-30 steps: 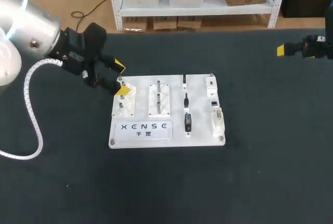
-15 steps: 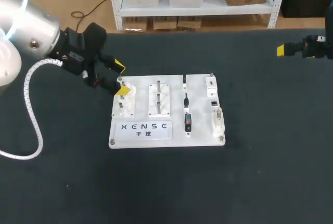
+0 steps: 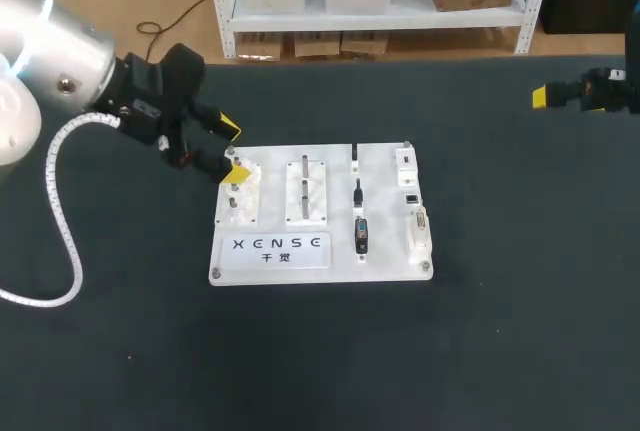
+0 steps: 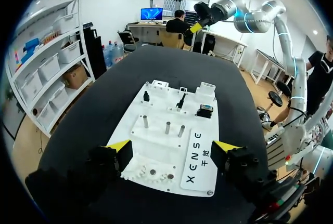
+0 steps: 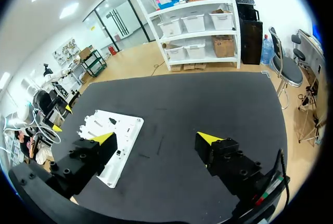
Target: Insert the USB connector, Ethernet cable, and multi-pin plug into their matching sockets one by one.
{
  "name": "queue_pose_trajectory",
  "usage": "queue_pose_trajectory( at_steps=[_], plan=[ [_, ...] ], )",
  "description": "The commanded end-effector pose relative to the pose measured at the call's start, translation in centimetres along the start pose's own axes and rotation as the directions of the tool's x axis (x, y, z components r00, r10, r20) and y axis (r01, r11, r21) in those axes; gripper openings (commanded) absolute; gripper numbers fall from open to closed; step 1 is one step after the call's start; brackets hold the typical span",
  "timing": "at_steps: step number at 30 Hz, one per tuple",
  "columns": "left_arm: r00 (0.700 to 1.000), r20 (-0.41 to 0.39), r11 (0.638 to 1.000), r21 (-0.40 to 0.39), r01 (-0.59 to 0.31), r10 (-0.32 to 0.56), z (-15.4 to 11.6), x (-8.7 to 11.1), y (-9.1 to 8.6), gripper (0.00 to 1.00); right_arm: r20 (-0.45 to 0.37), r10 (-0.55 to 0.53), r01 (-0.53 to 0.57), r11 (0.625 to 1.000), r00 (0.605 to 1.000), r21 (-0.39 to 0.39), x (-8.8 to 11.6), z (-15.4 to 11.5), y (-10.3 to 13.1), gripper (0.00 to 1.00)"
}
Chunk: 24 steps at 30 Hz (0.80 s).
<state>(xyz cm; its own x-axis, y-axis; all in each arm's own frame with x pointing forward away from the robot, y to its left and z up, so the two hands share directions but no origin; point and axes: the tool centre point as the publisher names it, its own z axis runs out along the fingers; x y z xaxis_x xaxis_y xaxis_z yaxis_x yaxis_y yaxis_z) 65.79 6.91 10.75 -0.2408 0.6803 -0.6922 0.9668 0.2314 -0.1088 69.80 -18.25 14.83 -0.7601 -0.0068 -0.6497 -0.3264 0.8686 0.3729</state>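
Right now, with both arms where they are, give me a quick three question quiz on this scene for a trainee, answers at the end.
1. True or false: the left gripper holds a cable.
2. Which gripper is nearer the white connector board? A) left B) right C) both equally near
3. Fill in: the right gripper has its fingers ____.

Key
1. False: its fingers are open with nothing between them.
2. A: it is at the board's edge, while the right one is far off over the black table.
3. open
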Motion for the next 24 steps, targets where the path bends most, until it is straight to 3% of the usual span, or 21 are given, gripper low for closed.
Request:
queue_pose_trajectory(
  at_steps=[1, 15, 19, 24],
  plan=[
    [1.0, -0.004, 1.0, 0.002, 0.0, 0.0, 0.0, -0.1, 0.1, 1.0, -0.023, 0.007, -0.005, 0.998, 1.0, 0.067, -0.5, 1.8, 1.5, 1.0],
    [1.0, -0.004, 1.0, 0.002, 0.0, 0.0, 0.0, -0.1, 0.1, 1.0, -0.198, -0.065, 0.112, 0.966, 0.978, 0.233, -2.5, 9.7, 10.0, 1.0],
    [1.0, -0.004, 1.0, 0.002, 0.0, 0.0, 0.0, -0.1, 0.1, 1.0, -0.265, -0.027, 0.115, 0.94, 0.964, 0.323, -2.4, 12.1, 11.9, 1.0],
    [1.0, -0.004, 1.0, 0.002, 0.0, 0.0, 0.0, -0.1, 0.1, 1.0, -0.313, 0.108, 0.044, 0.896, 0.944, 0.442, -1.7, 14.9, 13.3, 1.0]
  ],
)
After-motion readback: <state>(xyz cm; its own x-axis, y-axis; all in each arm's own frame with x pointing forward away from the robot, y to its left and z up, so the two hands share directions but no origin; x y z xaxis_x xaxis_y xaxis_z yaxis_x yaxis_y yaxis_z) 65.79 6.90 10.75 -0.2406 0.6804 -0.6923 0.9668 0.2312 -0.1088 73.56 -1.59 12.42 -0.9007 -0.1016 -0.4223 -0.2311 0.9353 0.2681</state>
